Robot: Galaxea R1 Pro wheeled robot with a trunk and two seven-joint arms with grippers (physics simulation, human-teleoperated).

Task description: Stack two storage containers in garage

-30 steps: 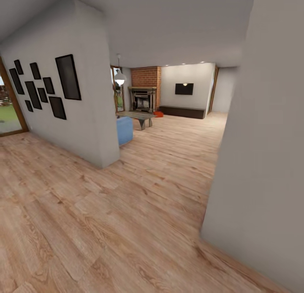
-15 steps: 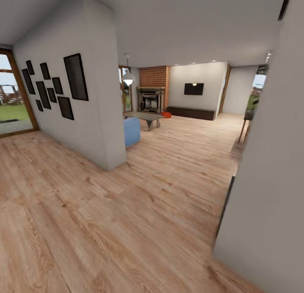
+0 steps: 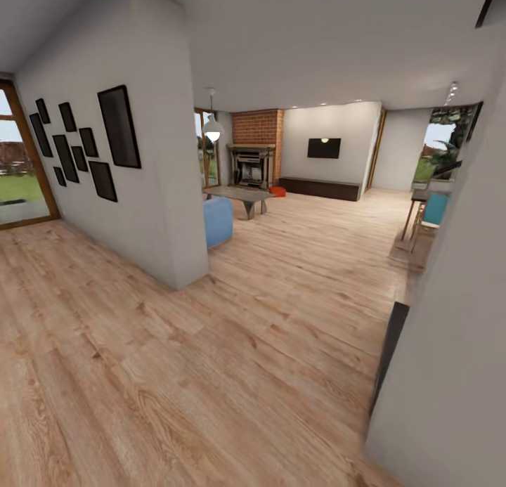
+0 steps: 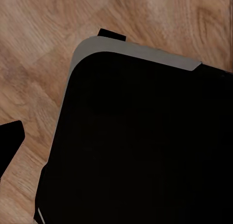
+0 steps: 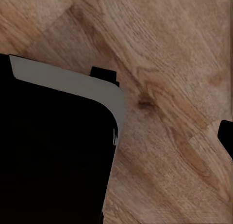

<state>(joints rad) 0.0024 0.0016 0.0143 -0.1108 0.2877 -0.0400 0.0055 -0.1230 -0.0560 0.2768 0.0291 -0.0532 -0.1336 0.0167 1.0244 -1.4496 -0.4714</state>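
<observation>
Orange-red, tiny and far off at twelve o'clock, one storage container [image 3: 277, 190] sits on the living room's plank floor [image 3: 281, 290] just beside the brick fireplace [image 3: 254, 157], too small to tell which way its long axis runs. Both wrist views look down past the robot's dark base [image 4: 141, 146] onto wood, and whether either end effector is apart or together, I cannot tell. Blue sofa [image 3: 218, 221] at eleven, black TV [image 3: 324, 148] at one, framed pictures [image 3: 81, 143] on the wall at ten.
</observation>
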